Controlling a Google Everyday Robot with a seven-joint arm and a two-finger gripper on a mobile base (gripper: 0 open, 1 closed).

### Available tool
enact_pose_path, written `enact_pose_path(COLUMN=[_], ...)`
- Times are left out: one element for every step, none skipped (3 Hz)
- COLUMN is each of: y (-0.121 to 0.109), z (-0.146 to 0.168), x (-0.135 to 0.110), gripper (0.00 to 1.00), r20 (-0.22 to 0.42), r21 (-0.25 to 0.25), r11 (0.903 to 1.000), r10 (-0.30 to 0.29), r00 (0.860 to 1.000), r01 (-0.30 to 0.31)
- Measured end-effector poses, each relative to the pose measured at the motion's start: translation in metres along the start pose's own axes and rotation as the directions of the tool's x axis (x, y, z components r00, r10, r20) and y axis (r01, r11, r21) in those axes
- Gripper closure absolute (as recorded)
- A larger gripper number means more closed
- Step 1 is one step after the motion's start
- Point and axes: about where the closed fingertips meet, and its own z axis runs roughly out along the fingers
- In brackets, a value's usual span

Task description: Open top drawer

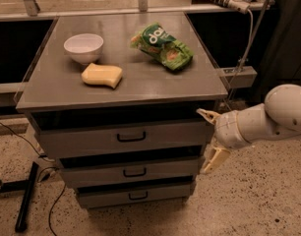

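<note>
Speckled floor (268, 200); wide-spread claw (210, 137) beside top drawer (81, 140)

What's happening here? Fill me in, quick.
A robot arm is working at the grey drawer cabinet. Its gripper is at the cabinet's front right corner, level with the top drawer, jaws spread wide. It is not on the black handle, and the drawer looks shut. A white bowl, a yellow sponge and a green snack bag sit on top.
</note>
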Motion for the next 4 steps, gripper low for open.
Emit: enact_pose_path(y=[-0.018,-0.036,-0.056,-0.059], z=[0.032,0.052,0.077,0.090], x=[0.010,0.011,0.004,0.008], gripper=[0.00,0.00,0.00,0.00], r20=[-0.019,-0.016,-0.010,-0.020], r21=[0.003,0.014,0.024,0.019], r11=[1.0000,0.9999,0.9994,0.9995], r10=[0.003,0.001,-0.023,-0.027], r00=[1.000,1.000,1.000,0.999], r01=[-0.003,-0.001,0.024,0.027])
